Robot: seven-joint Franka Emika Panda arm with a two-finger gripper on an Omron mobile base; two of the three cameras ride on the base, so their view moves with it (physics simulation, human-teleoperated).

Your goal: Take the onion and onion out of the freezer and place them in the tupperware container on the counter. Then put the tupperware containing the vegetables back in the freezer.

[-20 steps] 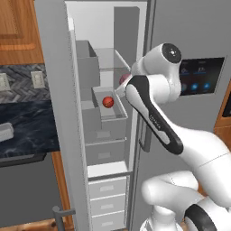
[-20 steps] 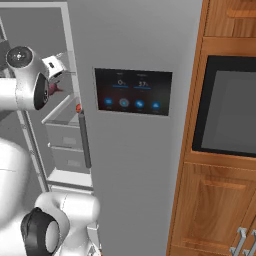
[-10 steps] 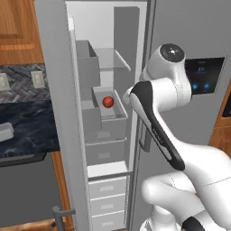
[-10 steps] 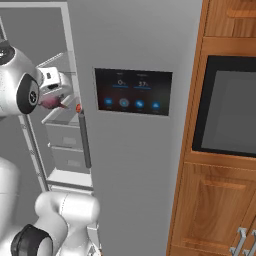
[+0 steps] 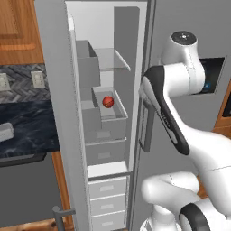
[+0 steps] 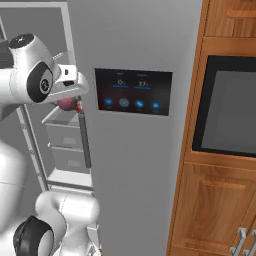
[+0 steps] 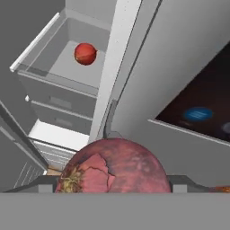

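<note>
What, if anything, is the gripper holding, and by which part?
The gripper holds the maroon onion, clamped across its round body; its fingers show on either side. The red-orange onion lies in the freezer bin.

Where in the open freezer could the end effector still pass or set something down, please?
The freezer bin has bare floor all round the red-orange onion, widest toward its front wall. The glass shelf above, beside the grey box, is bare too. It is crowded at the door edge, where the end effector carries the maroon onion.
</note>
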